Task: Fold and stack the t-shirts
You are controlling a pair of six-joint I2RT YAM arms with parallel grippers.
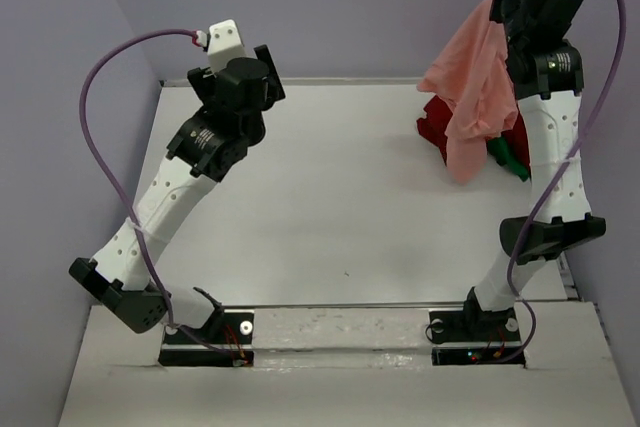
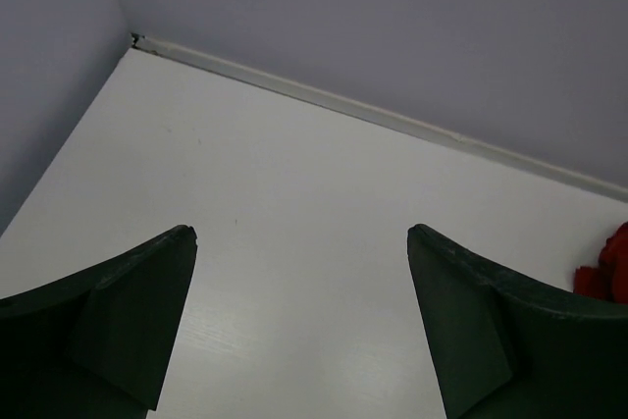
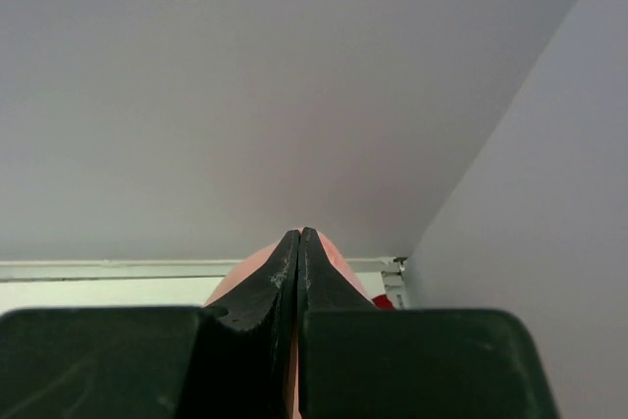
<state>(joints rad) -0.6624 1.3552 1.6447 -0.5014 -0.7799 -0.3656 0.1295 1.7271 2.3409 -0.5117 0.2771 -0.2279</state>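
Salmon-pink t-shirt (image 1: 470,97) hanging bunched at upper right of the top view.
Pinched in right hand (image 3: 297,242), fingertips pressed together on a fold of pink cloth, raised high above the surface (image 1: 330,197). Draped as one crumpled column, lower end overlapping the dark red t-shirt (image 1: 437,127) and green t-shirt (image 1: 508,157) heaped at right; contact between them not resolvable. Left hand (image 2: 299,242) spread wide, holding nothing, over bare surface at upper left, well apart from the cloth. Risks, as judged: slip from a single-point pinch; laid down twisted, since no second corner held; heap dragged along if the hem snags; a long reach for left hand to catch a swinging edge.
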